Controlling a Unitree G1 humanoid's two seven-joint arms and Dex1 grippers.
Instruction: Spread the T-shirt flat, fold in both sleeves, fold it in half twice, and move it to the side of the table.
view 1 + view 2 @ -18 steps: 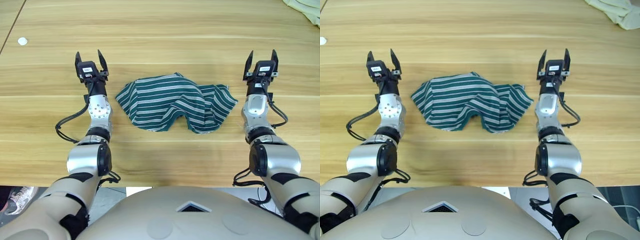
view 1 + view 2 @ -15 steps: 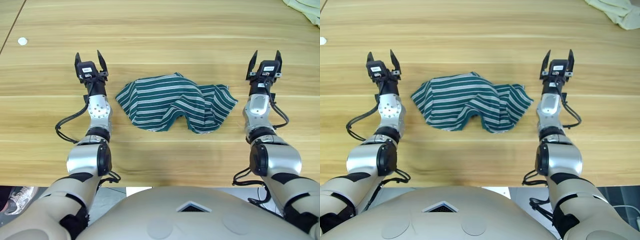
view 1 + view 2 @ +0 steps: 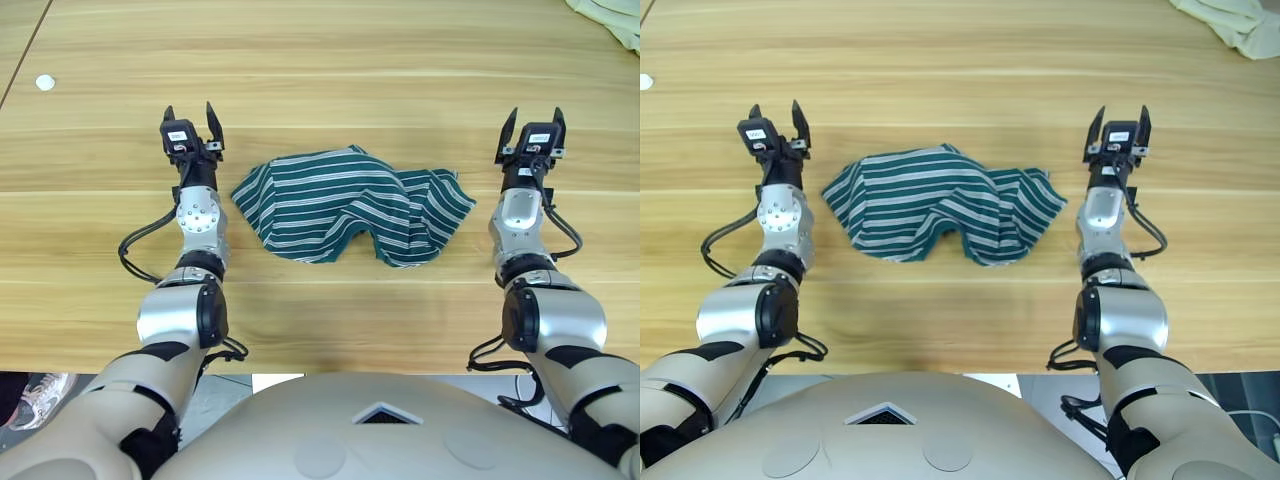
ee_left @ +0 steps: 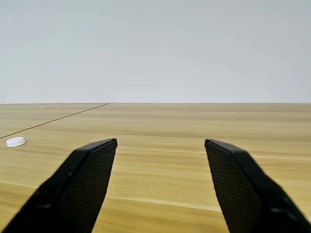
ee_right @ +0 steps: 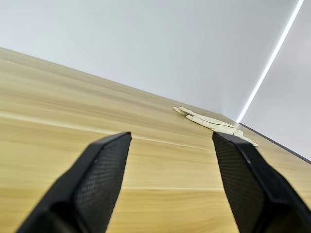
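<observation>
While the striped T-shirt [image 3: 350, 205] lies bunched and unmoved in the middle of the desk [image 3: 320, 70], between the two arms, the left jaws have slid a little inward, toward the shirt's left edge. The right jaws have drifted slightly outward. Both sets of jaws are spread wide and hold nothing, each sitting near the cloth without touching it. Spreading has not begun. The left side seems to be lining up for a first pinch of fabric.
</observation>
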